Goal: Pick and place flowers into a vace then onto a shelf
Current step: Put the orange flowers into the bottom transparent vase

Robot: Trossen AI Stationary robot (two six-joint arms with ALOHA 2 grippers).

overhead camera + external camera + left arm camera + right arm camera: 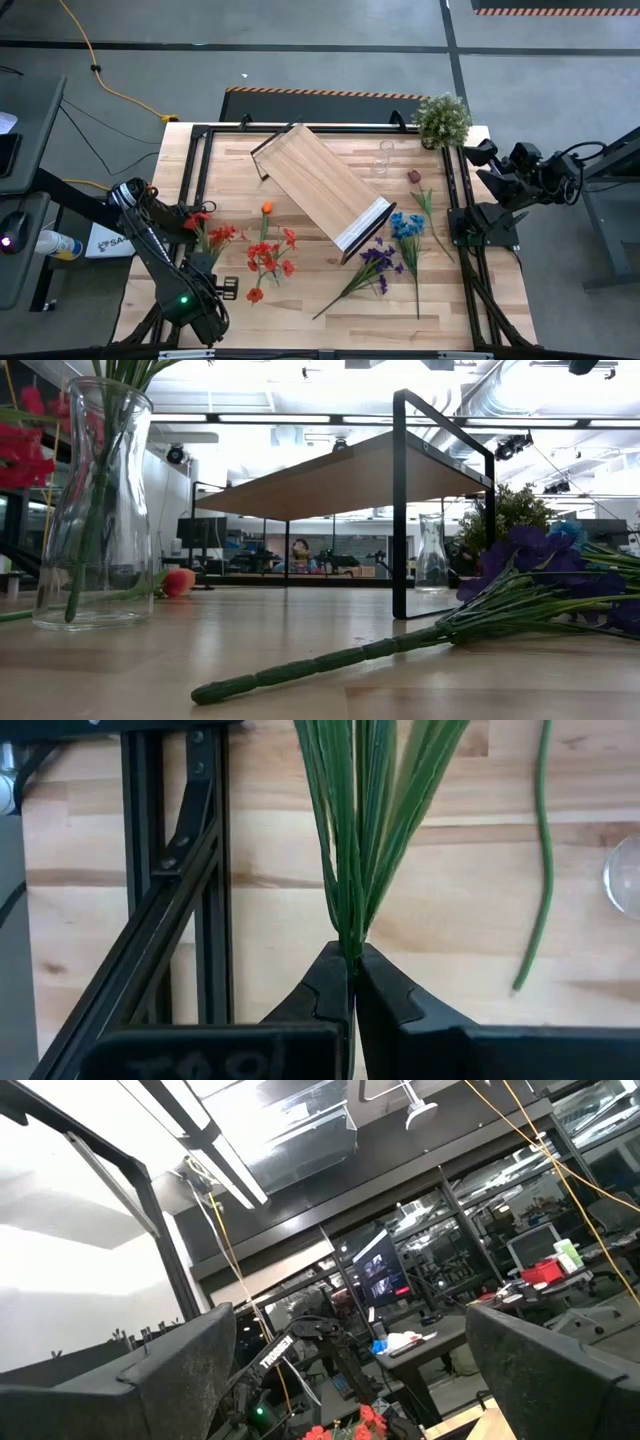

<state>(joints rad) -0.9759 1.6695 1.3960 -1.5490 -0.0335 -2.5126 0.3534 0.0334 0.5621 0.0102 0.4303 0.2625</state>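
Pinching a red flower bunch's (222, 235) green stalks, the left pincer (352, 982) hovered over the bench (330, 310); the right pincer (350, 1370) stood spread.

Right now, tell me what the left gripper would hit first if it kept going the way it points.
The left gripper, shut on a bunch of green flower stems, points over bare tabletop. Nothing stands in its line within view; depth is unclear.
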